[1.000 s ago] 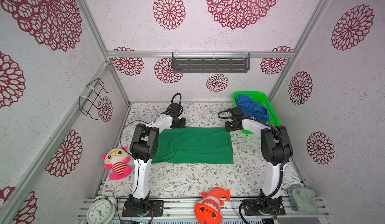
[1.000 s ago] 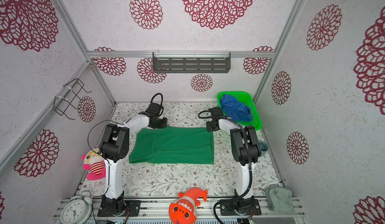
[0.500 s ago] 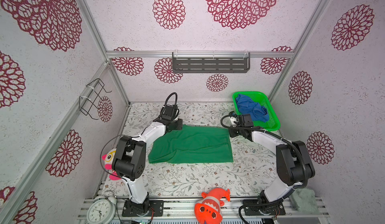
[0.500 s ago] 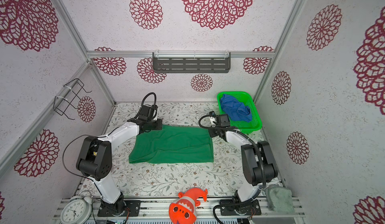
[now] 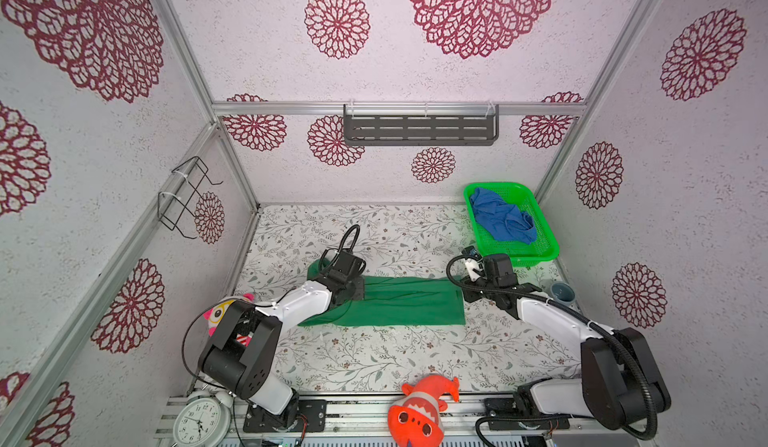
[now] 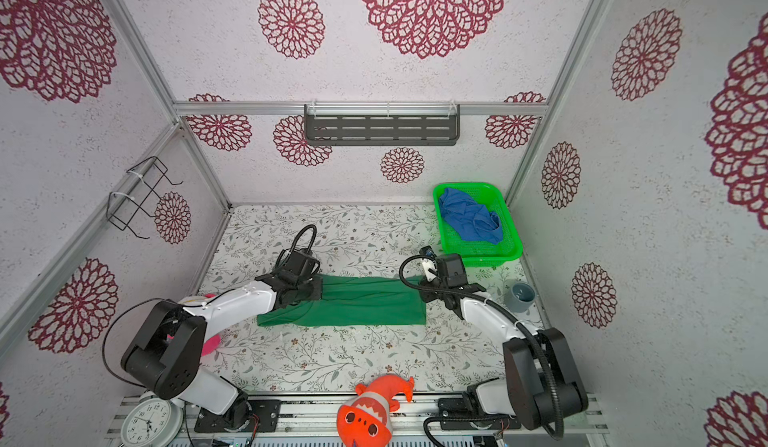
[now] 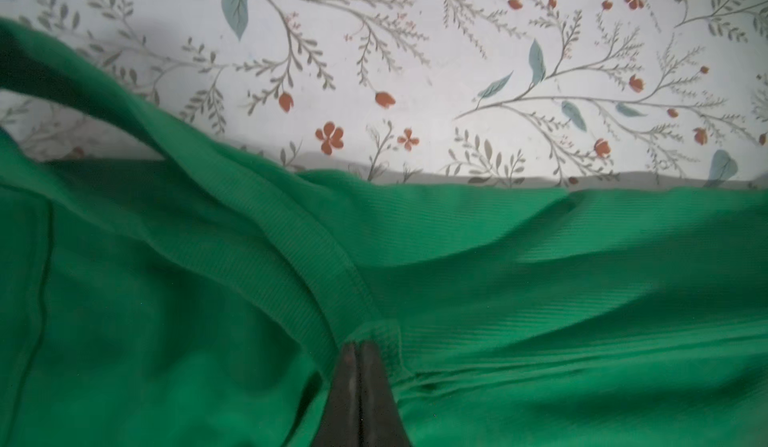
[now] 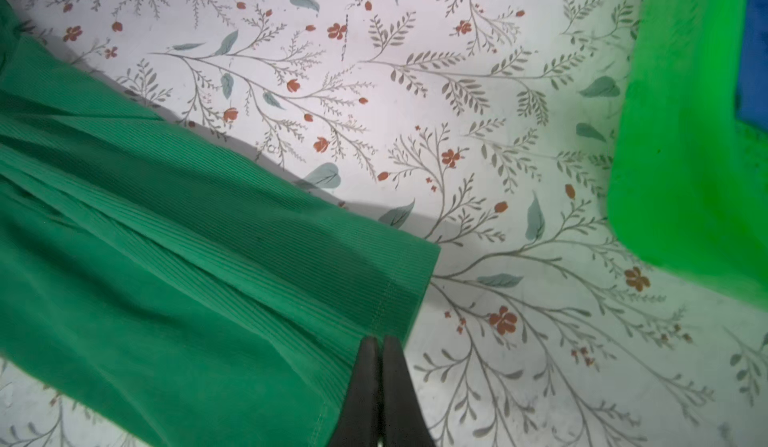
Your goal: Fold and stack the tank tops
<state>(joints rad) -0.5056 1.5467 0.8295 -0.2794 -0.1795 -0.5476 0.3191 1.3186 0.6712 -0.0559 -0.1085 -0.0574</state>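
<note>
As both pinch it | green top (image 5: 399, 305) betw. L gripper (image 7: 358, 347) — R gripper (image 8: 380, 341)

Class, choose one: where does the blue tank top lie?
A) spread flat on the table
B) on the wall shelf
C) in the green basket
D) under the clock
C: the blue tank top lies crumpled inside the basket at the table's far right corner.

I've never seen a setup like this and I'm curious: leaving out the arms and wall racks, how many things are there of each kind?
Tank tops: 2 (dark green tank top, royal blue tank top)
Plush toys: 2 (orange fish plush, pink plush)
Green basket: 1
Alarm clock: 1
Grey cup: 1
Total: 7
</note>
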